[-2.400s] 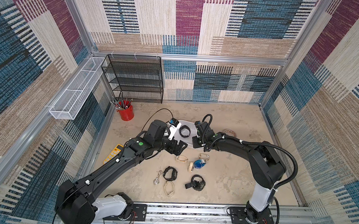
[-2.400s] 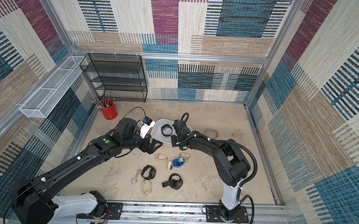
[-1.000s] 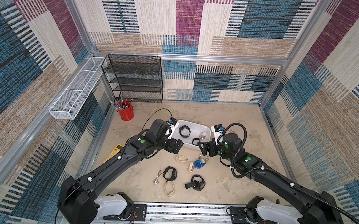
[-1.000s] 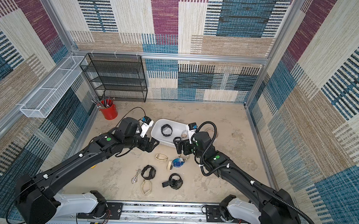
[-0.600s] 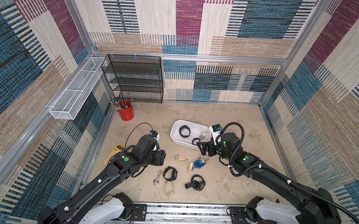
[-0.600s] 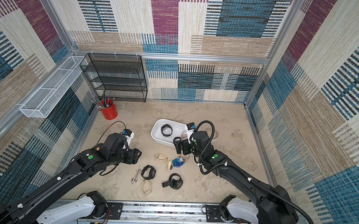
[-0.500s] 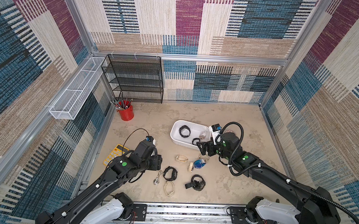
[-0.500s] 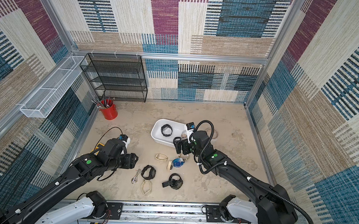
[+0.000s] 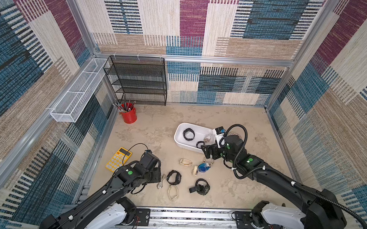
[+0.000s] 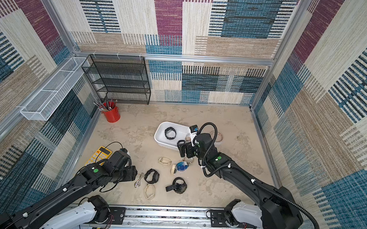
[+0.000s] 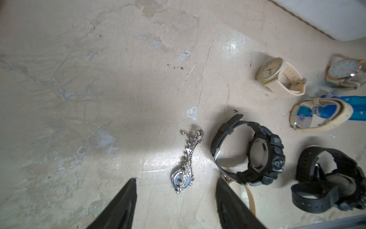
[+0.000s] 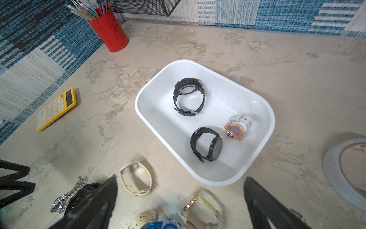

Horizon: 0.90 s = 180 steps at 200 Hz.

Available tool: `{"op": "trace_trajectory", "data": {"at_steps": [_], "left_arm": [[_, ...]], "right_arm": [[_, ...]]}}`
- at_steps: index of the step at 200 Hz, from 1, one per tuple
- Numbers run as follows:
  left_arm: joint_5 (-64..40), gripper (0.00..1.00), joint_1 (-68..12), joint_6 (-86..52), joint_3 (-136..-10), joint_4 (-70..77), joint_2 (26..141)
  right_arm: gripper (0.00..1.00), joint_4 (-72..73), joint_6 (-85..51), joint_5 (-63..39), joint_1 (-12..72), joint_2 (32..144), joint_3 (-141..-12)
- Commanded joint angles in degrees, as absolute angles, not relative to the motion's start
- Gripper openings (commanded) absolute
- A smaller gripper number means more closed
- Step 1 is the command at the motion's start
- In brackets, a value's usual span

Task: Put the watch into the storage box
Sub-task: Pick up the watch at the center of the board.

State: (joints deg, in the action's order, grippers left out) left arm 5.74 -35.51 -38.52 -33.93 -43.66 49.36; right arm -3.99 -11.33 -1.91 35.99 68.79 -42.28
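In the left wrist view the white plastic storage box [image 11: 326, 17] is cut to a blurred corner, and what looks like a cream watch strap [image 11: 251, 198] lies mostly hidden behind the black finger [image 11: 231, 206] of the left gripper [image 11: 177, 179].

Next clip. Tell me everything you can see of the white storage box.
The storage box is a white, smooth, plastic-looking tub, rounded-rectangular with a rolled rim, open-topped. It sits upright on the beige table. Inside lie three watches: a chunky black watch, a slim black round-faced watch and a rose-gold watch with a pale strap.
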Motion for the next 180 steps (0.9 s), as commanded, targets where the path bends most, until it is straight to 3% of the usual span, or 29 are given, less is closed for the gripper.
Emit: {"op": "trace_trajectory", "data": {"at_steps": [1,180], "left_arm": [[4.9,0.65,-35.5,-36.4,-33.4,-40.6,51.0],[1.2,0.48,-36.2,-31.8,-33.5,-30.5,67.5]], "right_arm": [[0.99,-1.9,-12.3,-1.2,36.0,69.0,-42.4],[1.00,-2.3,-12.6,0.5,36.0,67.1,-41.1]]}}
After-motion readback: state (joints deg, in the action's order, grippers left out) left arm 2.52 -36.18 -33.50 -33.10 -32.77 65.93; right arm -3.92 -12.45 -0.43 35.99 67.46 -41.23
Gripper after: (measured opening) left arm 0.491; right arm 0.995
